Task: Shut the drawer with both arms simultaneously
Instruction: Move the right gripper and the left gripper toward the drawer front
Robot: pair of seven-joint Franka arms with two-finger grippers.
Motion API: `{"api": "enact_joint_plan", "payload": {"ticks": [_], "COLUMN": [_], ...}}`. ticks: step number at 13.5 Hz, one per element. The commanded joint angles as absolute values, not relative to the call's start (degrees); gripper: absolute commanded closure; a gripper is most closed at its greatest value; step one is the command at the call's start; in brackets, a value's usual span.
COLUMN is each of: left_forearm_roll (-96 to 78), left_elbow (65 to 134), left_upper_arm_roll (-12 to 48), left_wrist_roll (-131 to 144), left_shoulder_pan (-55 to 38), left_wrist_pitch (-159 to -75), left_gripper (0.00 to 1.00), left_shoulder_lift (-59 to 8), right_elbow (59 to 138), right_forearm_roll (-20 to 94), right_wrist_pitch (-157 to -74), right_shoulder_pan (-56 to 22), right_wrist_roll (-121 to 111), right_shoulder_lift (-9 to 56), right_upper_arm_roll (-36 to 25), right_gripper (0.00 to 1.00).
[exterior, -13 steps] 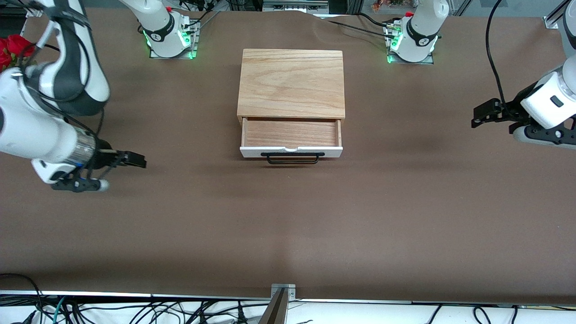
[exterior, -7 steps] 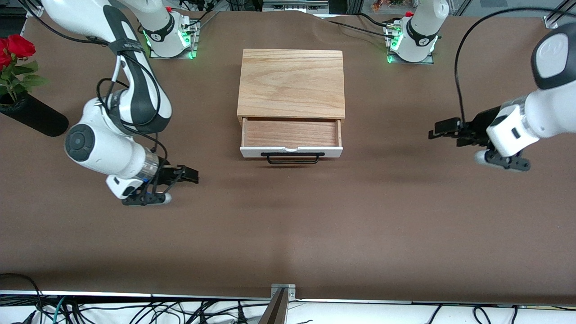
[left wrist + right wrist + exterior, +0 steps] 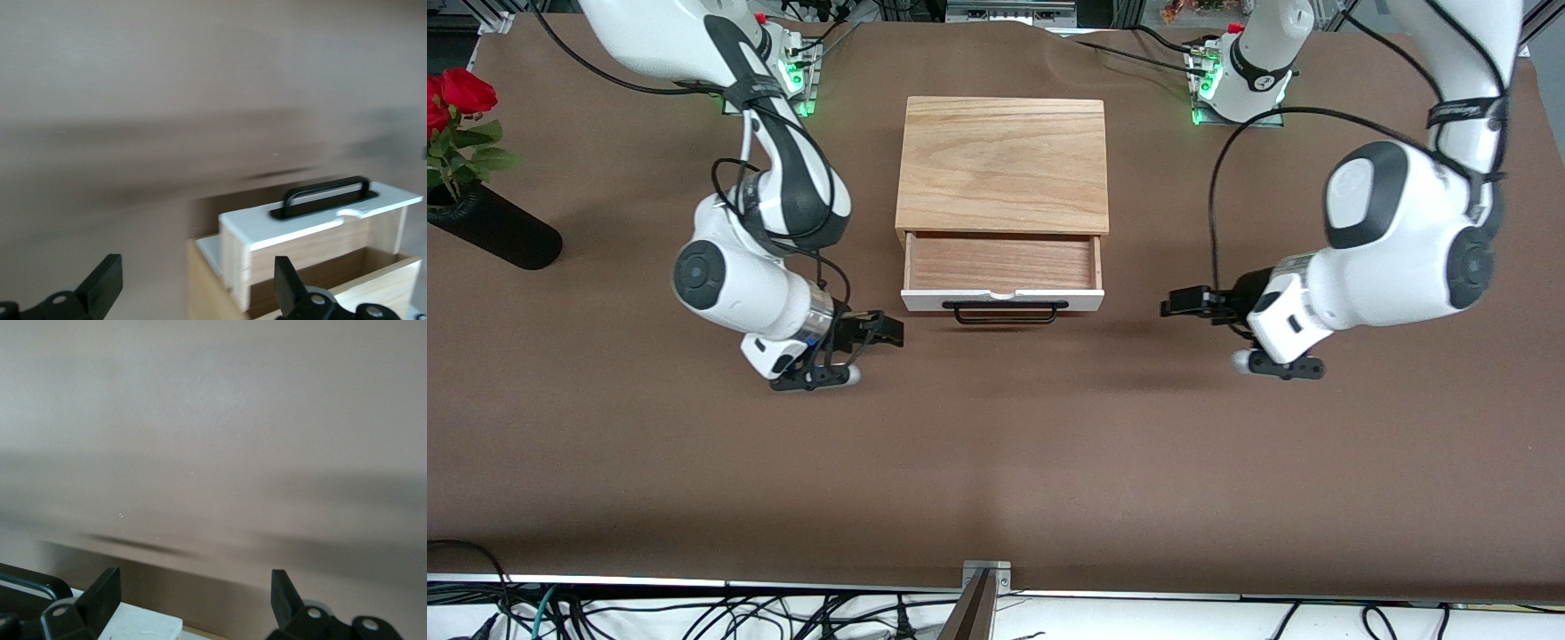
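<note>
The drawer stands pulled out of the wooden box, showing its light wood inside, white front panel and black bar handle. My right gripper is open and empty, over the table beside the panel's corner toward the right arm's end. My left gripper is open and empty, over the table a short way from the panel's corner toward the left arm's end. The left wrist view shows the gripper, the panel and handle. The right wrist view shows the gripper and a panel corner.
A black vase with red roses lies at the right arm's end of the table. The brown table ends in a metal edge with cables nearest the front camera.
Both arms have swung in from the table's ends toward the drawer's front. Both grippers now sit close to the panel's two corners. The drawer has not moved.
</note>
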State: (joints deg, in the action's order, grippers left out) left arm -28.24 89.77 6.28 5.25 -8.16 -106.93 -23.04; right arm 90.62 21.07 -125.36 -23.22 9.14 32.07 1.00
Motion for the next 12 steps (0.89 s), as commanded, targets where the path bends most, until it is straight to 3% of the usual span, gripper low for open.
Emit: {"api": "enact_joint_plan", "payload": {"ticks": [1, 6, 12], "left_forearm_roll": [-34.78, -37.79, -40.25], "left_elbow": [88.33, 85.79, 85.60], "left_upper_arm_roll": [5.98, 6.94, 7.21], "left_wrist_roll": [5.45, 4.84, 3.52], "left_shoulder_pan": [-9.92, -13.97, -16.96], "left_wrist_pitch": [-110.55, -114.42, -114.26], "left_gripper": [0.00, 0.00, 0.00], "left_shoulder_lift": [-27.58, -33.39, -35.86], "right_elbow": [89.47, 89.65, 89.82], "right_forearm_roll": [22.15, 22.15, 22.50], "right_wrist_pitch": [-125.51, -124.72, -121.21], "right_shoulder_pan": [-23.11, -25.92, -28.12], "right_wrist_roll": [10.19, 12.21, 13.62], "right_shoulder_lift": [33.83, 34.01, 34.10], "right_upper_arm_roll": [3.07, 3.43, 3.43], "right_gripper": [0.00, 0.00, 0.00]}}
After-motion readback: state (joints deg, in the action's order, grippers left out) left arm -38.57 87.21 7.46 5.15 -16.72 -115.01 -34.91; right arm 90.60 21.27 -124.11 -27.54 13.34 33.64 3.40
